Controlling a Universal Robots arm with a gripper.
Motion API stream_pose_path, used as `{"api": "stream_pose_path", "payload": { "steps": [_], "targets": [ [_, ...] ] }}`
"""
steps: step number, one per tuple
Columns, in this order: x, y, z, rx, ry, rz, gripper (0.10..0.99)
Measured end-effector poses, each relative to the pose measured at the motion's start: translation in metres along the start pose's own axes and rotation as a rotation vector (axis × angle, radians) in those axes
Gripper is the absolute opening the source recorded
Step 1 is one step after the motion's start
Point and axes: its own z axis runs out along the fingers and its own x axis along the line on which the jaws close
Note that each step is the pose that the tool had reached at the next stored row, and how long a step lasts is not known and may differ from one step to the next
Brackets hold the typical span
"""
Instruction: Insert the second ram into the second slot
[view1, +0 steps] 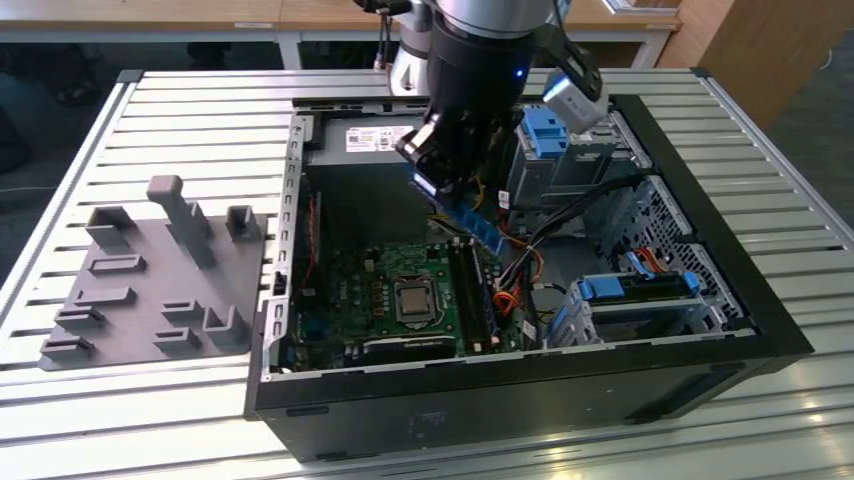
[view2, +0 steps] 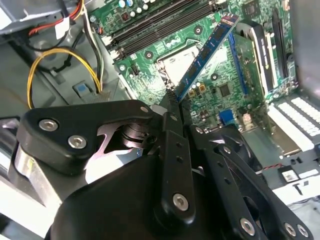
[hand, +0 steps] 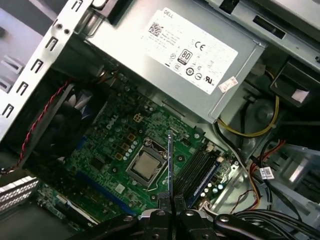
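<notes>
My gripper (view1: 451, 200) hangs inside the open computer case (view1: 534, 400), shut on the second ram (view1: 481, 230), a thin blue-green stick that slants down toward the motherboard (view1: 360, 300). In the second wrist view the ram (view2: 205, 55) reaches out from the gripper (view2: 173, 102) over the board near the processor socket (view2: 180, 57). The first wrist view sees the ram (hand: 170, 165) edge-on, rising from the gripper (hand: 171, 202) just beside the long black memory slots (hand: 197, 170). The stick is above the board, not touching the slots (view1: 474, 295).
A silver power supply (view1: 360, 140) fills the case's far end. Coloured cable bundles (view1: 521, 270) lie right of the slots in the exterior view, with blue drive bays (view1: 641, 290) beyond. A grey holder block (view1: 147, 280) sits on the slatted table to the exterior view's left.
</notes>
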Motion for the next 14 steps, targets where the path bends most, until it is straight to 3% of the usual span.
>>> {"api": "stream_pose_path", "payload": {
  "steps": [14],
  "targets": [
    [-0.0005,-0.0001,0.0075,-0.006,-0.0001,0.170,0.137]
  ]
}}
